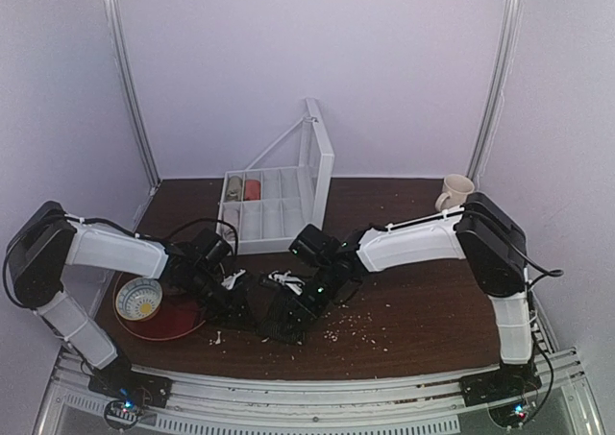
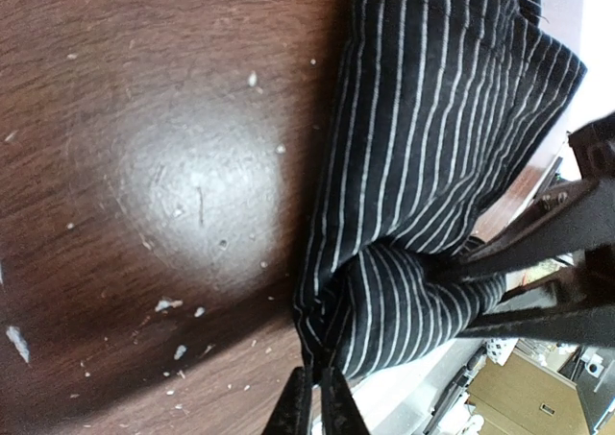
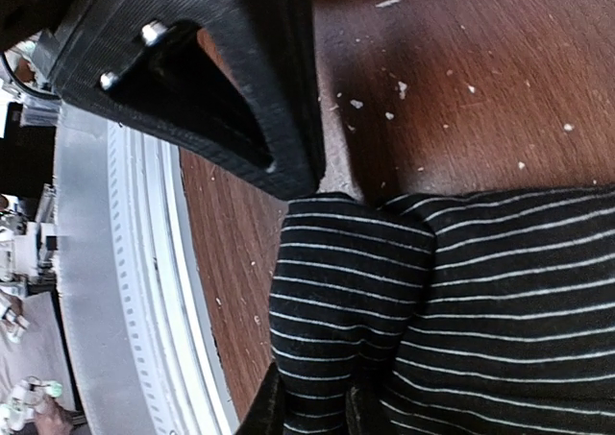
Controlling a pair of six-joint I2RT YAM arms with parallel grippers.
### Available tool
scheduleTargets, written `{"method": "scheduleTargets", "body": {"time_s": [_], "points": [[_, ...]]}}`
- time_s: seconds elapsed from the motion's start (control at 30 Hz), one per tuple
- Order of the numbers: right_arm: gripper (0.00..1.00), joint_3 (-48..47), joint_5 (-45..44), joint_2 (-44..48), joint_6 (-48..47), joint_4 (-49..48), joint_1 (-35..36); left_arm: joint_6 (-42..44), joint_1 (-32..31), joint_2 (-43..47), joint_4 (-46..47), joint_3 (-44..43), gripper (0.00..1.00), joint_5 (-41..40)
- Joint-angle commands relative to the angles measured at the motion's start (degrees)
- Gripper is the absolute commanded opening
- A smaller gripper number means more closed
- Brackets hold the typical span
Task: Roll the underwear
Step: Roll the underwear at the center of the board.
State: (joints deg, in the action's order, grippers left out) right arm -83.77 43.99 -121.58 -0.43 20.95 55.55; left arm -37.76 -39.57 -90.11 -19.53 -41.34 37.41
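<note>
The worktop [image 1: 432,315] lies bare to my right. The underwear [image 2: 423,147] sits bunched near its front edge, long axis running left to right between my hands. My left hand [image 2: 313,385] and right hand [image 3: 312,404] each pinch a fold.

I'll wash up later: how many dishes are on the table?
3: mug back right; bowl on a red plate, front left. More may be hidden.

Looks down from high behind the arm bases onto the dark brown wooden table [image 1: 423,310]. Wrist views close up, sharing black pinstriped fabric underwear [image 2: 432,166], 6 o'clock overhead.
</note>
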Motion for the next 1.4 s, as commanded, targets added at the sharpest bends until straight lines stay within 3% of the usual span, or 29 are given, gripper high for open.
{"method": "scheduleTargets", "body": {"time_s": [0.0,0.23,0.43,0.9,1.37], "points": [[0.00,1.63,3.35,-2.96,3.37,0.66,-2.00,0.15,0.08,0.79,-1.01,-1.65,0.07,-0.52],[0.00,3.43,7.12,-4.72,6.86,-2.35,-4.08,1.24,0.11,4.58,-4.24,-4.40,0.07,-3.78],[0.00,4.80,6.88,-6.05,9.37,-4.66,-4.49,1.86,0.03,4.76,-1.87,-5.30,0.10,-1.06],[0.00,4.58,6.30,-7.18,11.55,-4.96,-4.91,0.73,-3.39,-1.24,4.93,-4.83,0.11,2.21],[0.03,4.40,6.08,-6.88,11.23,-4.17,-5.01,1.05,-5.20,-8.66,0.30,-8.17,0.09,-2.21]]}}
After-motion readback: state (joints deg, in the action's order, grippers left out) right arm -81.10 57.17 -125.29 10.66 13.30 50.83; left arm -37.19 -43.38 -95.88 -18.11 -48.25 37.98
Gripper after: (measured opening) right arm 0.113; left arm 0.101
